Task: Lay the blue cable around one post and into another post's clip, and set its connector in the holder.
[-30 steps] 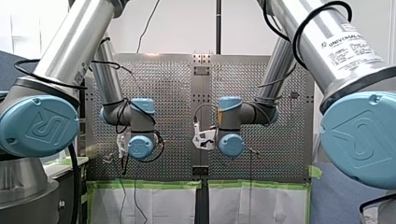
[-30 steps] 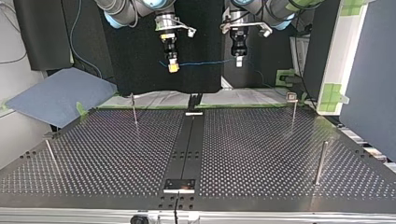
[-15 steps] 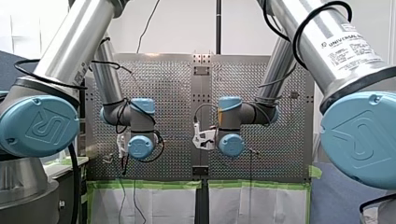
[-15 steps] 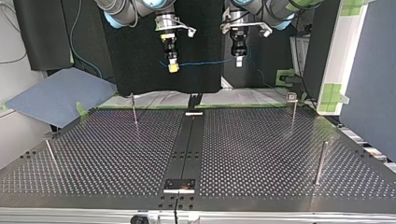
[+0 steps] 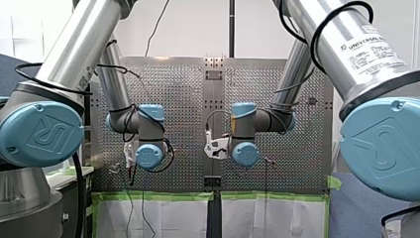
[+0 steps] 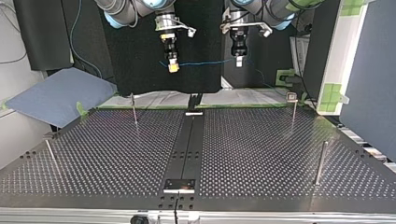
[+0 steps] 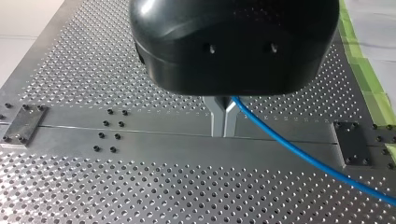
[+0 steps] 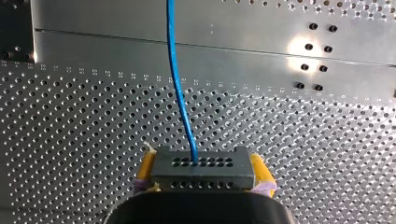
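My right pincer (image 8: 201,161) is pinching the dark connector (image 8: 201,175) between its yellow pads (image 8: 146,165). The blue cable (image 6: 205,62) is running from it, nearly taut, across the upper middle of the top view to my left pincer (image 7: 223,133), whose metal fingers (image 7: 217,116) are pressing together on the cable. Both pincers are hanging well above the worktop (image 6: 261,154), and nothing is lying around a post yet, so I judge the routing is only beginning.

To do this step well, both arms should be descending together with the span lightly tensioned. That way the cable is wrapping low around one post, perhaps the thin post (image 6: 134,108) at the top view's upper left. It can then be pressed down into the clip-topped post (image 6: 293,100) at the upper right. Pulling too hard is risking the cable slipping through the left pincer or the connector tilting in its grip.

In the front view both pincers are hiding behind the wrists. The clip's opening is too small to read. I cannot tell which fitting is the holder; the small plate (image 6: 179,185) at the lower middle of the top view is only a guess. In the left wrist view, the cable's far run beyond the left pincer is being cut off.
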